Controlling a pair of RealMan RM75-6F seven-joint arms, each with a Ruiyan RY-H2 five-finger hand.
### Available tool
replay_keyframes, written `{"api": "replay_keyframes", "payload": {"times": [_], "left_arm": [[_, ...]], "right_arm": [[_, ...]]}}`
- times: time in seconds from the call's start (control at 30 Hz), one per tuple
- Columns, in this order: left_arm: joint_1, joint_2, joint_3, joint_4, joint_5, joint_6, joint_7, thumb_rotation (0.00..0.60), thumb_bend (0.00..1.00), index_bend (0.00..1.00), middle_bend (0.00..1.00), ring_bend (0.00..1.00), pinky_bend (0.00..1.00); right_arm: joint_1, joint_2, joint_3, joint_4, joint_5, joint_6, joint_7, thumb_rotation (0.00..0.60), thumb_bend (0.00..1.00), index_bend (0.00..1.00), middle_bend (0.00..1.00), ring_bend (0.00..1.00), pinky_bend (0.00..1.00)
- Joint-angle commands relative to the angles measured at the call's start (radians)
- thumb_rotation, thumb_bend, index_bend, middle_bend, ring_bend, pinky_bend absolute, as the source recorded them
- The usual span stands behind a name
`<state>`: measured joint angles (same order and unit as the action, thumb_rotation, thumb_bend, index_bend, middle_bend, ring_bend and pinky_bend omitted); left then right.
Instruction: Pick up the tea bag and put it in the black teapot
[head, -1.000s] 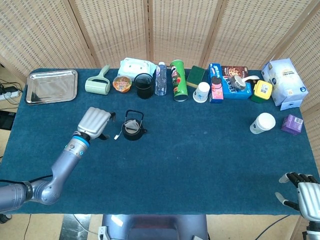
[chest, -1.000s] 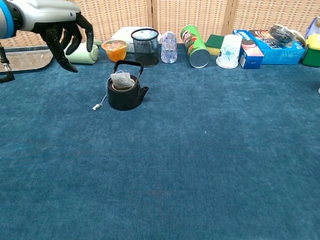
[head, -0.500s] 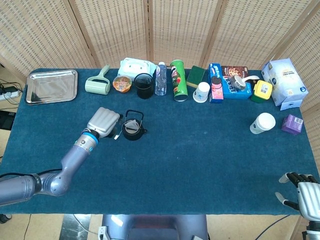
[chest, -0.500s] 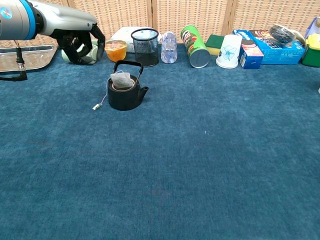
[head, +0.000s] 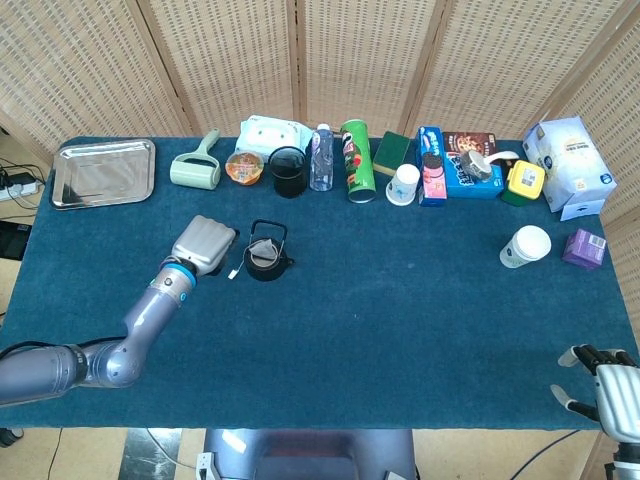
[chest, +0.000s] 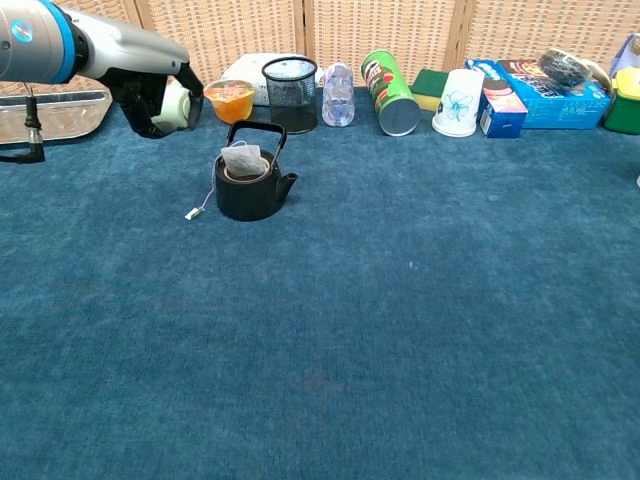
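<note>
The black teapot (head: 267, 260) (chest: 250, 190) stands upright on the blue cloth, left of centre. The tea bag (chest: 242, 160) rests in its open top under the handle. Its string hangs over the left side, and the small tag (chest: 192, 213) (head: 233, 272) lies on the cloth. My left hand (head: 205, 243) (chest: 152, 90) hovers just left of the teapot, above and behind it in the chest view, fingers curled under and holding nothing. My right hand (head: 603, 385) sits at the table's near right corner, fingers apart and empty.
Along the back stand a metal tray (head: 103, 171), a green roller (head: 195, 170), a food bowl (chest: 229, 100), a mesh cup (chest: 290, 93), a bottle (chest: 338, 95), a green can (chest: 390, 92) and several boxes. A paper cup (head: 525, 245) and purple box (head: 584, 248) lie at the right.
My left hand moved right toward the teapot and curled its spread fingers in, then eased back slightly. The tea bag, teapot and right hand have not moved.
</note>
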<state>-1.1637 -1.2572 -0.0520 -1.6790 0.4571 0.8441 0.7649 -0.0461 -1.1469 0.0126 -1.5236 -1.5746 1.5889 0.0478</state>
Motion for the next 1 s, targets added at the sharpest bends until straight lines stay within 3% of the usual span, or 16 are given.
{"api": "replay_keyframes", "payload": {"times": [0.03,0.1,0.23,0.63,1.0], "left_arm": [[-0.007,-0.004,0.002,0.004,-0.004,-0.003,-0.003,0.600,0.53,0.13,1.00,1.00,1.00],[-0.011,-0.004,0.004,0.003,-0.006,-0.006,-0.006,0.600,0.53,0.05,1.00,1.00,1.00],[-0.024,-0.003,0.007,0.001,-0.025,-0.030,-0.017,0.600,0.52,0.02,1.00,1.00,1.00],[-0.056,-0.038,0.036,0.026,-0.060,-0.052,-0.028,0.600,0.50,0.13,1.00,1.00,1.00],[-0.085,-0.074,0.069,0.052,-0.097,-0.070,-0.028,0.600,0.50,0.15,1.00,1.00,1.00]], "right_arm": [[0.000,0.000,0.000,0.000,0.001,0.000,0.000,0.600,0.21,0.49,0.50,0.55,0.37],[0.000,0.001,0.001,0.000,0.004,-0.001,0.001,0.600,0.21,0.49,0.50,0.55,0.37],[-0.002,0.000,0.001,0.002,0.004,0.000,0.002,0.600,0.21,0.49,0.51,0.56,0.37],[-0.011,-0.001,0.000,0.008,0.009,0.008,0.010,0.600,0.21,0.49,0.51,0.56,0.37],[-0.013,-0.004,0.000,0.014,0.011,0.007,0.016,0.600,0.21,0.49,0.51,0.56,0.37]]}}
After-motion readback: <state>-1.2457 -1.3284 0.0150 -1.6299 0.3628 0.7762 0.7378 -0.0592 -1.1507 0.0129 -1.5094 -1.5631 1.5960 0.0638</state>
